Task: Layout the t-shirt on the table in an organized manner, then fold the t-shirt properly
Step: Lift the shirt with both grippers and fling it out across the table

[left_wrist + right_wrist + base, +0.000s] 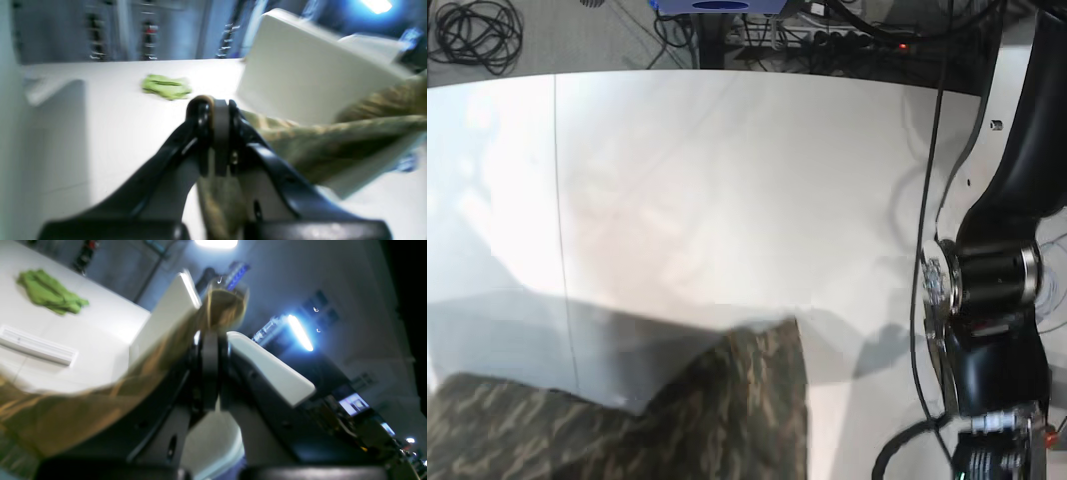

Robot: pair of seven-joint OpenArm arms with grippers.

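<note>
Camouflage cloth in olive, brown and tan: the t-shirt hangs lifted between both arms, its visible lower part draped at the near edge of the white counter, toward the near left in the base view. The left claw is clamped together on a fold of the shirt, with cloth trailing away to the right and hanging beneath it. The right claw is likewise pressed together, and camouflage cloth runs across it; it appears to pinch the shirt, though blur hides the exact contact. A green cloth lies apart on the far counter.

The step in hand appears to be spreading the garment before folding. To do it well, both pinches should be kept level and drawn apart until the stretched edge is taut, then lowered evenly so the body falls flat without bunching.

The held edge seems to run from one claw to the other, roughly left to right, the rest hanging below. Which end is the neck cannot be told.
</note>
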